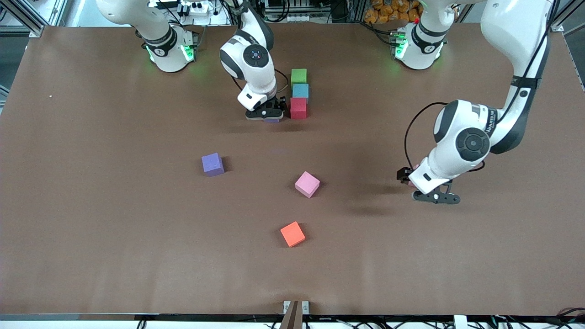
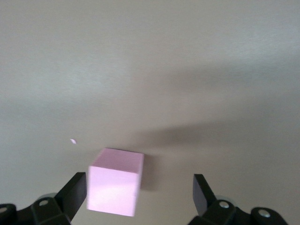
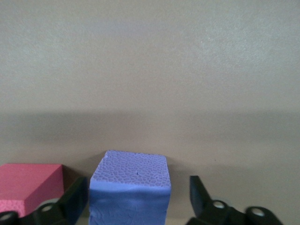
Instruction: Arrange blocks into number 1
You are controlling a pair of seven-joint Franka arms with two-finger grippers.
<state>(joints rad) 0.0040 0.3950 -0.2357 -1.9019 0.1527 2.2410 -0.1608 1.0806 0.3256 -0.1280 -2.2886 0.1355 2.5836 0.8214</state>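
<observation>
Eight cubes counted: green (image 1: 299, 76), light blue (image 1: 300, 90), red (image 1: 298, 108), orange (image 1: 292, 234), two purple, two pink. All matte foam, equal size, square-edged; a pebbled grain shows on the purple one in the right wrist view.

Green, light blue and red stand in a touching line near the robots' bases, green closest to the bases, red nearest the front camera.

Right hand (image 1: 269, 115) is down at the tabletop (image 1: 91, 205) just beside the red cube, on the side toward the right arm's end. Fingers spread wide, one on each side of a purple cube (image 3: 130, 187), small gaps on both sides, not gripping.

Second purple cube (image 1: 213, 164) sits alone, nearer the front camera. One pink cube (image 1: 307, 184) lies mid-table, turned at an angle; the orange cube lies nearer the camera still.

Left hand (image 1: 432, 194) is well above the table toward the left arm's end. Fingers wide; the other pink cube (image 2: 115, 182) lies on the table below them. It is almost hidden in the front view.
</observation>
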